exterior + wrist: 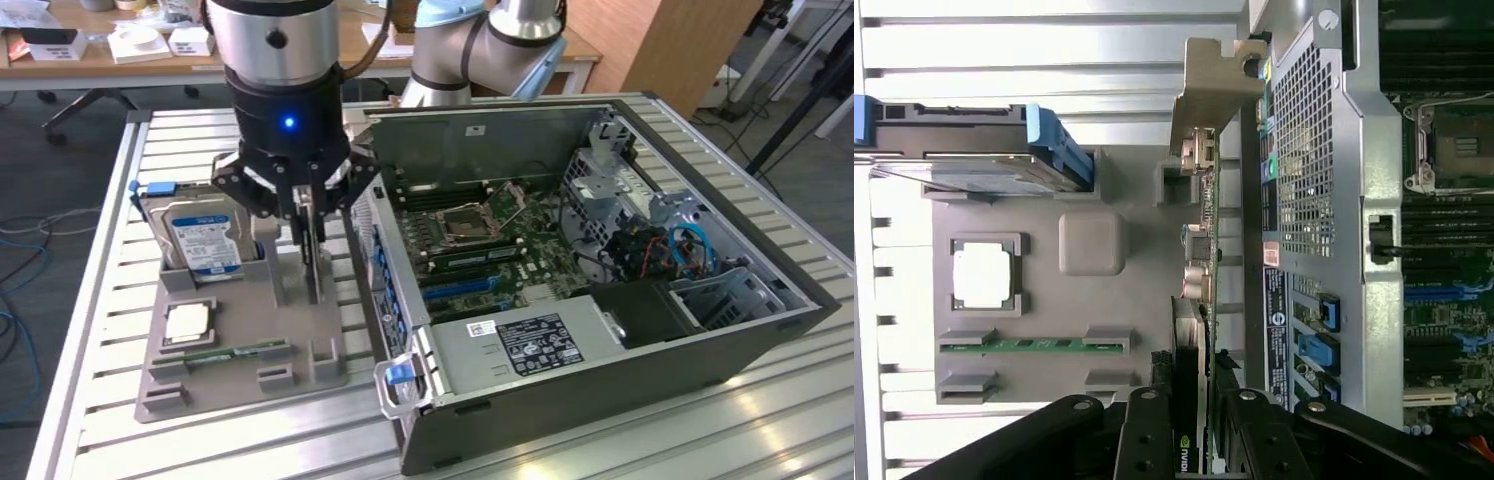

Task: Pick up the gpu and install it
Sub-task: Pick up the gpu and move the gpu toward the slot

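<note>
The gpu (312, 265) is a thin dark card held on edge above the right side of the grey holder (247, 385), just outside the open computer case (747, 345). My gripper (311, 222) hangs straight over it, a finger pressed to each face of the card's upper edge. The wrist view looks down the card edge-on: the gpu (1199, 260) runs from its metal bracket (1216, 75) to my gripper (1192, 385), whose black fingers (1150, 430) close on it.
On the holder stand a silver hard drive (200, 238) with blue clips, a CPU (187, 320) and a green RAM stick (227, 352). The case lies open with its motherboard (474, 235) exposed. Its perforated rear wall (1309, 170) sits right beside the card.
</note>
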Controlling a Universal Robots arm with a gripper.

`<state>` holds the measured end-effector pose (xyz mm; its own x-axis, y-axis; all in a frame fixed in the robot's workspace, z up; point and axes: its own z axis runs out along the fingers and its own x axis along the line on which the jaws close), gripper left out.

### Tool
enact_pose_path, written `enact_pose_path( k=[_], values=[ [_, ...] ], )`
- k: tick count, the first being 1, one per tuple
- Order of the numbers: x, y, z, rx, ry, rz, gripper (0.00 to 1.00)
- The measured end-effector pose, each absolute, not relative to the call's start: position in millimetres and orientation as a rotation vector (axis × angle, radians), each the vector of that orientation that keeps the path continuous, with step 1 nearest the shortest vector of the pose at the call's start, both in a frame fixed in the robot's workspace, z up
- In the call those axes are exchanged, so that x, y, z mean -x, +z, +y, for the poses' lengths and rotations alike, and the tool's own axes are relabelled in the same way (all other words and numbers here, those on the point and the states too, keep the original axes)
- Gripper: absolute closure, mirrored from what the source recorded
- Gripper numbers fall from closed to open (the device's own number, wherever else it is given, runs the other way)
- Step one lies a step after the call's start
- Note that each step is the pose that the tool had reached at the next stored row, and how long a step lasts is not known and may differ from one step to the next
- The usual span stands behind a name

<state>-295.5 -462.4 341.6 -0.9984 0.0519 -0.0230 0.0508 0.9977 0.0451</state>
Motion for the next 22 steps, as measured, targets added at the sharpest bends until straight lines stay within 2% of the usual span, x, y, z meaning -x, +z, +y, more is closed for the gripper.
enact_pose_path(
  k=[22],
  values=[
    [295.5, 411.6, -462.4, -0.08, 0.069, 3.116, 0.74]
  ],
)
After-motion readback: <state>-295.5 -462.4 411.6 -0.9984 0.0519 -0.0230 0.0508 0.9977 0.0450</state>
